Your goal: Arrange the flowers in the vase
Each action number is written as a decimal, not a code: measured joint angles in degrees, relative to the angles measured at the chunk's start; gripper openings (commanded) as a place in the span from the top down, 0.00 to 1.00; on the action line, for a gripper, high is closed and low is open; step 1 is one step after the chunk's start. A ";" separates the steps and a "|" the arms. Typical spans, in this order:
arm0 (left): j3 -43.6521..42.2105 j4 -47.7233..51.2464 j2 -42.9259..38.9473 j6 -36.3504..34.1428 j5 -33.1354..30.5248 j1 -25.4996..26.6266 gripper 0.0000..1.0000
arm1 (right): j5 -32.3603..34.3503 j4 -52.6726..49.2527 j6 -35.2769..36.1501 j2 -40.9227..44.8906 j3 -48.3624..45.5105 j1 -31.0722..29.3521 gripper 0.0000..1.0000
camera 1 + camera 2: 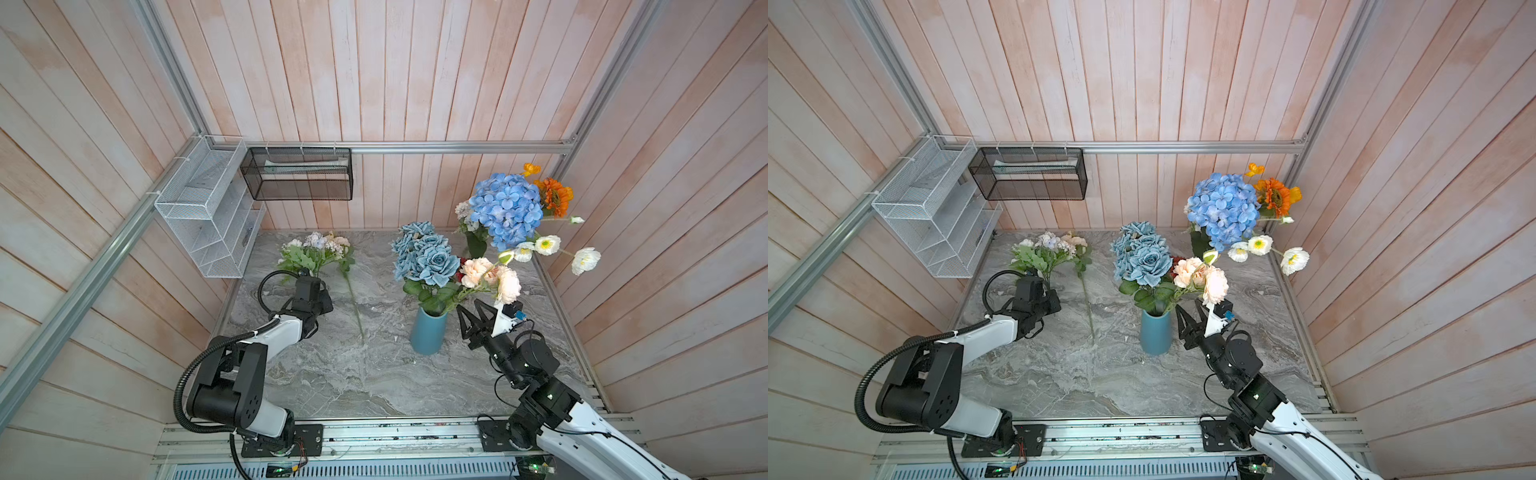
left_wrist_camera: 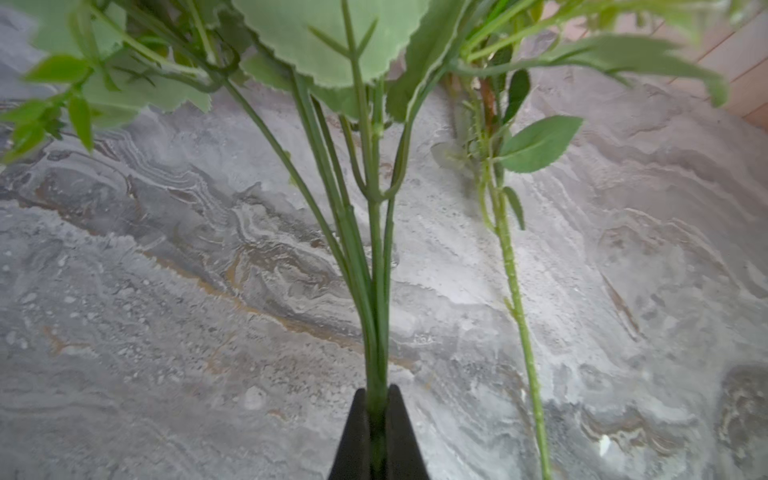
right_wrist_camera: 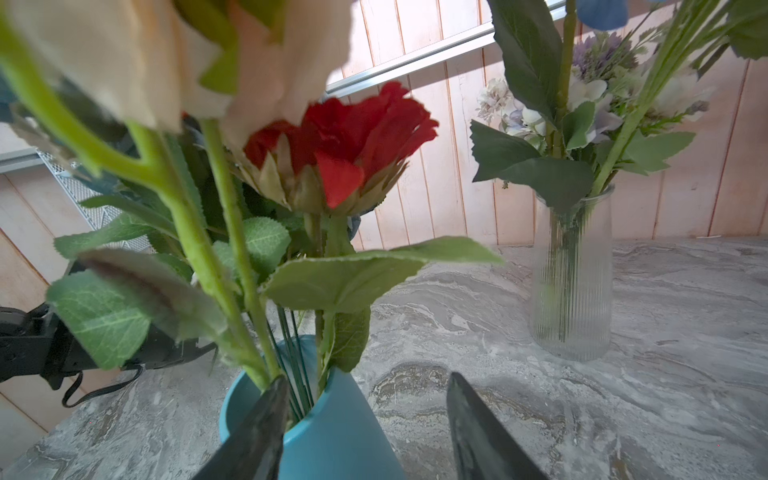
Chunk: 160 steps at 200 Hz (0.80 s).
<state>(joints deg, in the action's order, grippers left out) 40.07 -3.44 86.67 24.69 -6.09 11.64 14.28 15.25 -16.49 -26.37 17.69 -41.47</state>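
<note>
Flowers (image 1: pixel 311 249), a pale lilac-and-peach green-stemmed bunch, lie back left on the grey marbled surface (image 1: pixel 374 374), stems clenched in our left hand (image 2: pixel 377 392); our right hand (image 1: pixel 468 306) hangs released beside the teal vase (image 1: pixel 428 332).

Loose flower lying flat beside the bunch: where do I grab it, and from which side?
Probably grip the loose flower on its bare lower stem, from straight above with the jaws across it. It lies flat on the table, and its leafy far end crowds the bunch in the left gripper.
</note>
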 measured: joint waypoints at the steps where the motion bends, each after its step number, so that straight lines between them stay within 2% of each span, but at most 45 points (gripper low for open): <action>1: -0.02 0.00 0.02 0.00 0.02 -0.02 1.00 | -0.02 0.02 -0.02 0.00 0.00 0.00 0.40; 9: -0.15 -0.04 0.48 0.33 0.13 -0.13 1.00 | -0.04 0.11 -0.02 0.00 0.00 0.00 0.40; 31: -0.63 -0.39 1.36 0.92 1.18 -0.11 0.85 | -0.02 0.13 -0.02 0.02 0.00 0.00 0.40; 79: -2.25 -1.97 1.62 2.91 2.47 -0.11 0.36 | -0.02 0.15 -0.02 0.07 0.00 0.00 0.40; 123: -3.63 -0.83 -1.07 4.55 2.64 0.35 0.32 | -0.02 0.24 0.00 0.22 0.00 0.00 0.40; 160: -1.62 -0.85 -3.19 4.46 3.34 3.19 0.32 | 0.00 1.27 0.02 0.24 0.00 0.00 0.40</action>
<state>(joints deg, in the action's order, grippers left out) 38.46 -4.29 83.48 29.15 -2.74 14.83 14.28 16.51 -16.47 -26.13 17.69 -41.47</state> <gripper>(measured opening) 0.681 0.598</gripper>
